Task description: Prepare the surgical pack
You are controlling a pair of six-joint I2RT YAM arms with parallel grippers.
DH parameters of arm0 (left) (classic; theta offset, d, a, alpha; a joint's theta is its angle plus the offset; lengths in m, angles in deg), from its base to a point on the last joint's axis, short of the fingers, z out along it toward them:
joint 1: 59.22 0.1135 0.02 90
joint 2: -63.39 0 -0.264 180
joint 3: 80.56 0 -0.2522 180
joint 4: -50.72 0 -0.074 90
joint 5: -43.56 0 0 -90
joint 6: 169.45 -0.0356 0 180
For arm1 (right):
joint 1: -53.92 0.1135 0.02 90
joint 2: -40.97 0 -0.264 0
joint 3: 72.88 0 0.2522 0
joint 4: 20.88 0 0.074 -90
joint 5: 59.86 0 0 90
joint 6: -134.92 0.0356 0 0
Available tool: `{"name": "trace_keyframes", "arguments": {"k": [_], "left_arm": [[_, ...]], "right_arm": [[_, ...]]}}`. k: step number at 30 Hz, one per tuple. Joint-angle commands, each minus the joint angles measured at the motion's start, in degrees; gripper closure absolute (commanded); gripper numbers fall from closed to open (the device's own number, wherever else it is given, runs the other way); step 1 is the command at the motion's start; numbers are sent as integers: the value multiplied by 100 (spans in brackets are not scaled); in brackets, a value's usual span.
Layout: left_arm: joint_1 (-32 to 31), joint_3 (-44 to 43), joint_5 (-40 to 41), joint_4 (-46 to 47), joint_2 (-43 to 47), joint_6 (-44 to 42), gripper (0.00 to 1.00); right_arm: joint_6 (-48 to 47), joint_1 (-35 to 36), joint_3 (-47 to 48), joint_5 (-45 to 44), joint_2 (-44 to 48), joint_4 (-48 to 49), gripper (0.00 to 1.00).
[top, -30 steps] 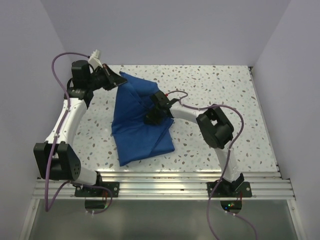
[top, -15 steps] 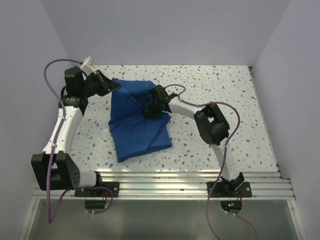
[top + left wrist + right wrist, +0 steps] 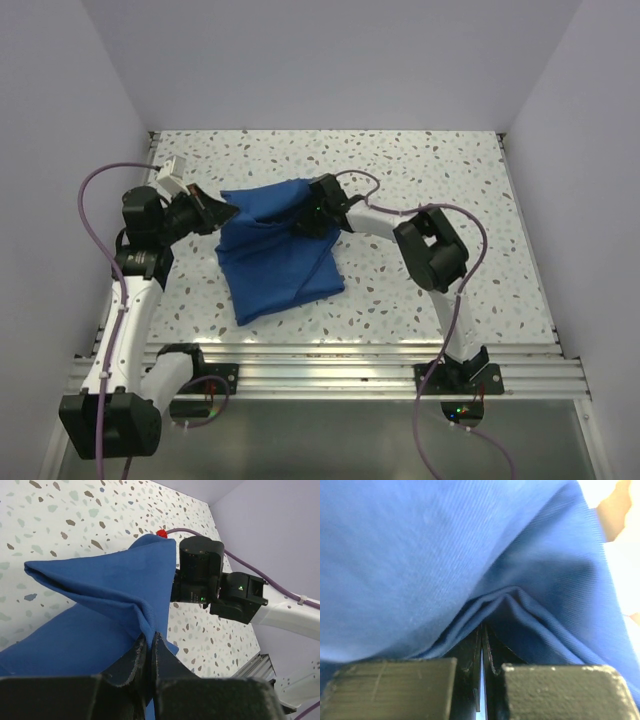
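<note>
- On the table point(image 3: 430, 160), a bit left of the middle, I see the blue drape point(image 3: 275, 255).
- Its near part lies flat in folds. Its far edge is lifted off the table and hangs between my two grippers.
- The left gripper point(image 3: 222, 212) has the far left corner. In its own camera the jaws are pressed together on a thin fold of cloth, pinching it.
- The right gripper point(image 3: 308, 222) has the far right part of the drape. In its own camera the jaws are squeezed tight, with bunched cloth in the thin slit between them.
- The right wrist camera is nearly all blue cloth, very close and soft. A bright blurry patch sits in its top right corner, and I can't tell what it is.
- From the top camera, the right gripper's tips are hidden by its own black body and the cloth.
- From the left wrist camera, the right gripper's fingers are behind the lifted cloth. I only see its black body.
- I can't see under the drape or inside its folds from any camera.
- The purple cables run off the bottom edge of the top picture.
- The only marks I can pick out are a small green light point(image 3: 201, 599) on that black body and a red bit point(image 3: 161, 532) at the end of a purple cable point(image 3: 175, 530).
</note>
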Motion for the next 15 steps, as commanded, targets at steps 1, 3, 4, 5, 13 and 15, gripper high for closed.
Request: {"name": "trace_keyframes", "arguments": {"k": [1, 3, 4, 5, 13, 15], "left_arm": [[29, 100, -27, 361, 223, -84, 100], [29, 39, 69, 178, 135, -189, 100], [38, -5, 78, 151, 91, -251, 100], [29, -14, 70, 150, 82, -278, 100], [38, -102, -106, -8, 257, -366, 100], [38, -102, -359, 62, 302, -296, 100]], "right_arm": [[-484, -216, -397, -267, 510, -13, 100], [-773, -207, -441, -345, 809, -144, 100], [-966, -199, -546, -354, 1115, -197, 100], [-1063, -199, -625, -363, 1310, -276, 100], [-1433, -128, -2285, -310, 2971, -128, 100], [-1407, 12, -2846, -232, 3498, 92, 100]]}}
